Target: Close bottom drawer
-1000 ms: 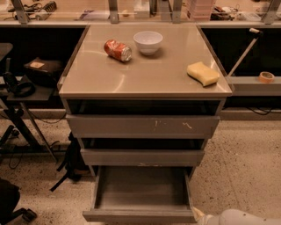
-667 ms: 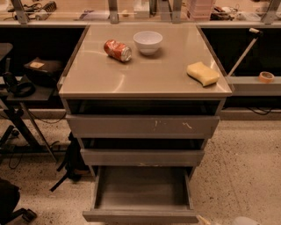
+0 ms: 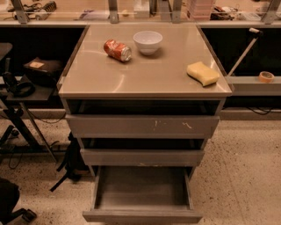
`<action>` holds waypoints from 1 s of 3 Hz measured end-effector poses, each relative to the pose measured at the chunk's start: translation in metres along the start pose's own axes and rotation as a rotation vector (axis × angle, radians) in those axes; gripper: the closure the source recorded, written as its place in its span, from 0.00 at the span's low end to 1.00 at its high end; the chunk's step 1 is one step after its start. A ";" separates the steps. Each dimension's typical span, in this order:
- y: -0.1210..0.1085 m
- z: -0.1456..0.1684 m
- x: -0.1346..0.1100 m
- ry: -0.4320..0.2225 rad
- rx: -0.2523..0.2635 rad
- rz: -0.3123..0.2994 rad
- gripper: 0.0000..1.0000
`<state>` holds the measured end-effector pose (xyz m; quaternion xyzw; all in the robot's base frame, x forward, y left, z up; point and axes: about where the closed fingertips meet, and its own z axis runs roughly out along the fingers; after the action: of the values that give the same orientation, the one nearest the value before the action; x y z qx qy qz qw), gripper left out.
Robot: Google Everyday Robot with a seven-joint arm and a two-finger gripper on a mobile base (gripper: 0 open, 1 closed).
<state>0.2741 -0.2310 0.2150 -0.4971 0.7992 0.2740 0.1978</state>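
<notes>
Currently nothing done: shallow grey metal bottom drawer [image 3: 141, 191] pulled well out, closing push left; gripper not seen in frame, state cannot be told.

Gripper out of frame, bottom drawer [image 3: 142, 216] front hard against the near edge, dark shape [image 3: 9, 203] near left cut off — unidentifiable, far bench clutter [image 3: 37, 8] cropped — indistinct

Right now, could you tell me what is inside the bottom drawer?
The bottom drawer looks empty, bare floor showing; its back is hidden under the middle drawer. The gripper is out of view.
</notes>
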 end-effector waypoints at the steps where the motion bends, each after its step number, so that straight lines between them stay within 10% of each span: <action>1: 0.000 0.019 0.007 -0.019 -0.011 0.025 0.00; 3: 0.004 0.074 0.026 -0.070 -0.166 0.063 0.00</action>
<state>0.2624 -0.2005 0.1442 -0.4767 0.7815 0.3625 0.1751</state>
